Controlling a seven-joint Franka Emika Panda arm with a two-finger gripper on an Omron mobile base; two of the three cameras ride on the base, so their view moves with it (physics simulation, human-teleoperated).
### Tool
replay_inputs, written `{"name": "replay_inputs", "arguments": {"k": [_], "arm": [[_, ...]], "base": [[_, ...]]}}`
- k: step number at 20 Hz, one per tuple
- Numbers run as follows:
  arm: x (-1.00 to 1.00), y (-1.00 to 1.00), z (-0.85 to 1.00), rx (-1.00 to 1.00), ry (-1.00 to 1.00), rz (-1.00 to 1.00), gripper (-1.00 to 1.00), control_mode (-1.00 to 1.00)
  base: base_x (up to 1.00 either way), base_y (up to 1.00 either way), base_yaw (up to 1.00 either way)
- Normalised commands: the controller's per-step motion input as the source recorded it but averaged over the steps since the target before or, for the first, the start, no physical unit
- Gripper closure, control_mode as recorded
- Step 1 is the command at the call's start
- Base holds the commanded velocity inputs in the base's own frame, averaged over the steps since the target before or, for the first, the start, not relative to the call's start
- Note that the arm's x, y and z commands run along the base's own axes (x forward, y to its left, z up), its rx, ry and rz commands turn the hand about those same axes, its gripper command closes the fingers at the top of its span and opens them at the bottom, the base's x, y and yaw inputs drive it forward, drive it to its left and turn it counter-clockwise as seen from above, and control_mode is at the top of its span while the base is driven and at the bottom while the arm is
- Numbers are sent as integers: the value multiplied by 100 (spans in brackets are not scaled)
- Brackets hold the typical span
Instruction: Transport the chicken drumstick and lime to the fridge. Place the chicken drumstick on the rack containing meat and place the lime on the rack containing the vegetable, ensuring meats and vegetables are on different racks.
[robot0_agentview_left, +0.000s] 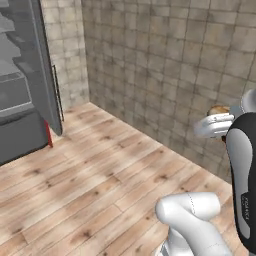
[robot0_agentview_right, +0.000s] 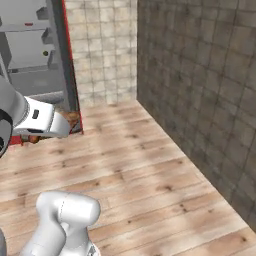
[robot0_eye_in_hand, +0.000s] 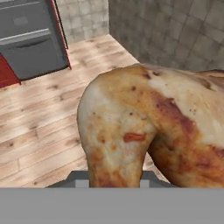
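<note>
The golden-brown chicken drumstick looms large in the hand view, with my gripper shut on it; its fingertips are mostly hidden beneath the meat. From the left base view the drumstick peeks over the white hand, held in the air above the floor. The fridge stands open at the far left, some way from the hand, with pale grey shelves inside. A tiny dark ball, the vegetable, rests on one shelf. The red meat is on the upper shelf, and the lime is out of view.
The fridge's open door juts out over the wooden floor, with a red seal along its edge. A tiled wall runs along the right side. The fridge's lower drawer lies ahead of the hand.
</note>
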Motion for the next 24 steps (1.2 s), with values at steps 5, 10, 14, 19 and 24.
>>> {"name": "replay_inputs", "arguments": {"k": [5,10,14,19,24], "arm": [[0,0,0,0,0,0,100,100],[0,0,0,0,0,0,100,100],[0,0,0,0,0,0,100,100],[0,0,0,0,0,0,100,100],[0,0,0,0,0,0,100,100]], "base": [[12,0,100],[71,-1,88],[97,-35,49],[96,-33,2],[100,-4,-28]]}}
